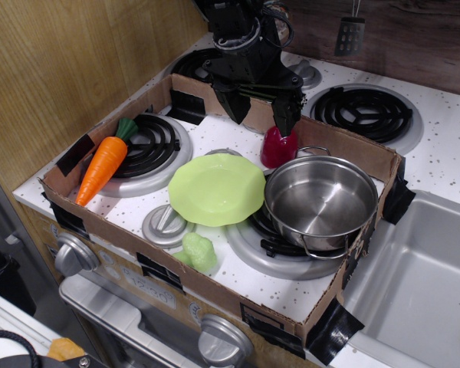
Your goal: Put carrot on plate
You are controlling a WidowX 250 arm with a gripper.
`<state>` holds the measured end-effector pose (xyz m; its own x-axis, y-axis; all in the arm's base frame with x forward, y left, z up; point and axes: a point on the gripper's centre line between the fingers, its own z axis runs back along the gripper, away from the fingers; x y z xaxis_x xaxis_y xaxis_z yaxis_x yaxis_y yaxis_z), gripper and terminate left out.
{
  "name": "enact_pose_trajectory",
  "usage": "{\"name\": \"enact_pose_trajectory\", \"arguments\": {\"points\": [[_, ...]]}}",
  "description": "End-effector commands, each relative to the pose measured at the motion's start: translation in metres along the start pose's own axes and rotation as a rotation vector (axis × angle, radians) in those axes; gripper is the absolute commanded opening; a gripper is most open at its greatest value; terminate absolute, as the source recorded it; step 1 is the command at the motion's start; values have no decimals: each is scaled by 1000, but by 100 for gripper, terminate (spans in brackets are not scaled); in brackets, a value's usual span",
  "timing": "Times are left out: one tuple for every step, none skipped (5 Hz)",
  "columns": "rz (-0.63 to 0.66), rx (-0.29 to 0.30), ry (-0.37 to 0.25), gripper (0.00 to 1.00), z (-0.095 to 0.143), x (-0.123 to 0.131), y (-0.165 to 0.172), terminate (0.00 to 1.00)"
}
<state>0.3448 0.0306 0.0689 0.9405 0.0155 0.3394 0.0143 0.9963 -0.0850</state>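
The orange carrot (101, 166) with a dark green stub top lies on the left burner (149, 149), tip pointing toward the front left. The lime-green plate (217, 190) sits in the middle of the stovetop, bare, to the right of the carrot. My gripper (262, 116) hangs at the back of the stovetop, above and behind the plate, far from the carrot. Its two black fingers (285, 116) point down and stand apart with nothing between them. The right finger is just above a red toy (277, 147).
A steel pot (320, 201) stands on the right front burner, touching the plate's right edge. A light green toy (199, 251) lies near the front. A cardboard wall (215, 287) rims the stovetop. A sink (422, 284) is at the right. A spatula (350, 32) hangs on the back wall.
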Motion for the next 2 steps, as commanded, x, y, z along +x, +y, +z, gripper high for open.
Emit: {"name": "enact_pose_trajectory", "arguments": {"points": [[0,0,0,100,0,0,0,0],[54,108,30,100,42,-11,9,0]]}}
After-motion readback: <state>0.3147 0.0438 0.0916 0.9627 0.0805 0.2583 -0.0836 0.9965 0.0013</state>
